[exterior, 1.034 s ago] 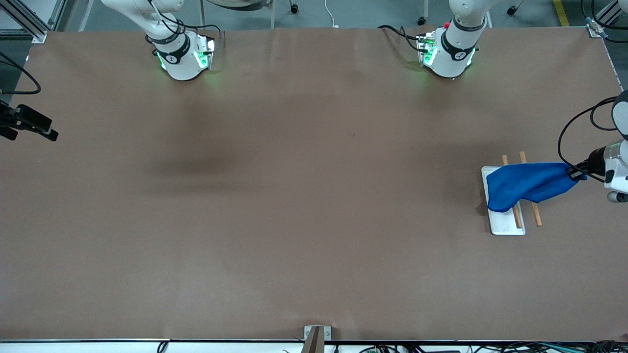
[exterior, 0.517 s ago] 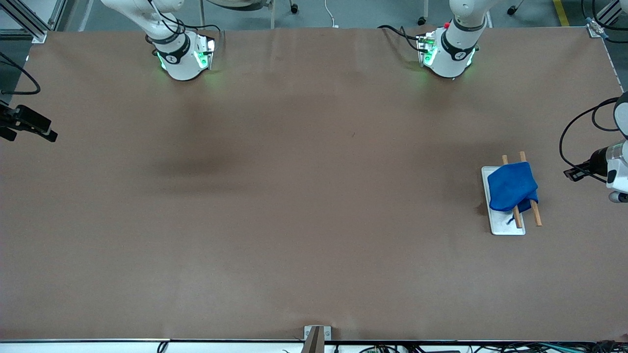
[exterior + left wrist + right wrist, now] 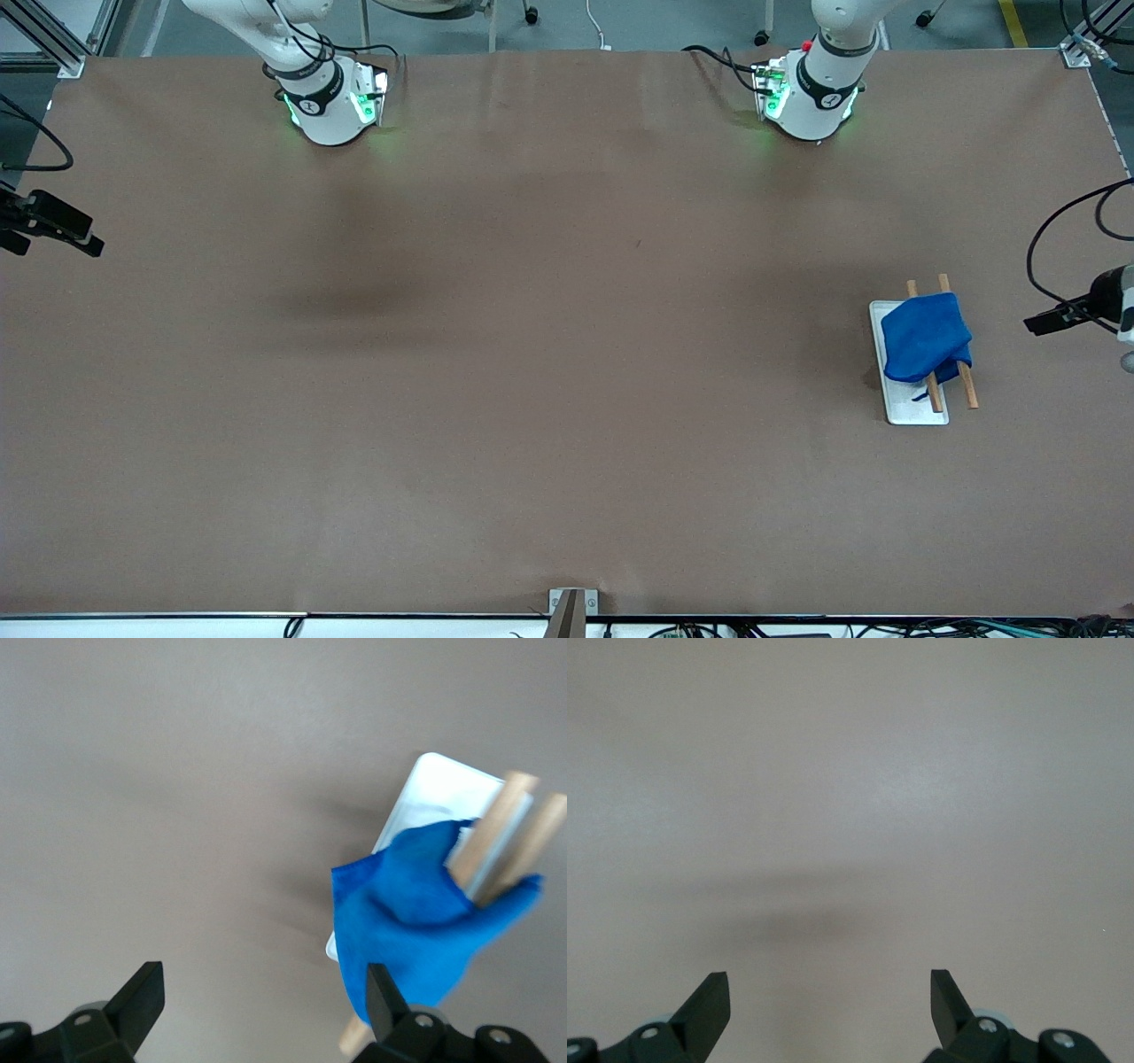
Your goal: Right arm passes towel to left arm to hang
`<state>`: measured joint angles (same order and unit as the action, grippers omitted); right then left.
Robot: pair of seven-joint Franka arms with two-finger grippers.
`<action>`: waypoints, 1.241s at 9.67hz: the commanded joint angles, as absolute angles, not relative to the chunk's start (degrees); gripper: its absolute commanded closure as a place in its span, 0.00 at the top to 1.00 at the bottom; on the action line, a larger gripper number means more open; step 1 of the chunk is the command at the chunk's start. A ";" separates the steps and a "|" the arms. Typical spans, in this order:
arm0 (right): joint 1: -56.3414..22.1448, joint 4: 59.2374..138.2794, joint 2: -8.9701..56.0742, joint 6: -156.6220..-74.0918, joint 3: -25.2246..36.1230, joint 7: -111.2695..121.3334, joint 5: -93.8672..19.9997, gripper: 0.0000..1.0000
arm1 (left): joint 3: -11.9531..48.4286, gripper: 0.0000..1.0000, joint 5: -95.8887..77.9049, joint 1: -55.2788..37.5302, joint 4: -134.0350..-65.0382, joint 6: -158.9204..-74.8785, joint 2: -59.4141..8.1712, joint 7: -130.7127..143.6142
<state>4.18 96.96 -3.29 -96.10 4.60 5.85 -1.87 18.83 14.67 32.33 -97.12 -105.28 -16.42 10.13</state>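
The blue towel (image 3: pixel 921 337) hangs bunched over two wooden rods (image 3: pixel 968 385) on a flat white tray (image 3: pixel 912 409) toward the left arm's end of the table. My left gripper (image 3: pixel 1036 323) is open and empty, over bare table beside the tray, apart from the towel. In the left wrist view the towel (image 3: pixel 412 930) lies over the rods (image 3: pixel 496 828) and tray (image 3: pixel 434 788), off to one side of my open left gripper (image 3: pixel 263 992). My right gripper (image 3: pixel 89 244) waits open and empty at the right arm's end, over bare table (image 3: pixel 830 992).
The brown table cover (image 3: pixel 549 354) runs wide between the arms' bases (image 3: pixel 332 97) and the edge nearest the front camera. A small metal bracket (image 3: pixel 571 607) sits at that near edge.
My left gripper let go of the towel and drew away toward the table's end. The towel, stretched out a second ago, has dropped back into a bunch on the rods.
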 commanded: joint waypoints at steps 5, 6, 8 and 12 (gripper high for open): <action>4.92 96.24 -2.99 -95.89 3.96 5.89 -1.58 1.00 | 29.07 1.00 15.03 32.26 -77.27 -85.20 -17.14 2.74; 4.83 96.24 -2.99 -95.89 3.96 5.80 -1.58 1.00 | 30.48 1.00 14.94 32.34 -76.82 -82.99 -15.05 1.33; 4.92 96.24 -2.99 -95.89 3.96 5.80 -1.58 1.00 | 33.12 1.00 11.45 32.34 -76.82 -82.53 -10.65 1.23; 4.92 96.24 -2.99 -95.89 3.96 5.80 -1.58 1.00 | 35.42 1.00 6.26 32.34 -77.34 -82.44 -6.60 1.50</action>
<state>4.18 96.95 -3.28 -96.10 4.51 5.85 -1.87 35.25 8.08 31.86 -75.16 -82.81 -6.72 2.13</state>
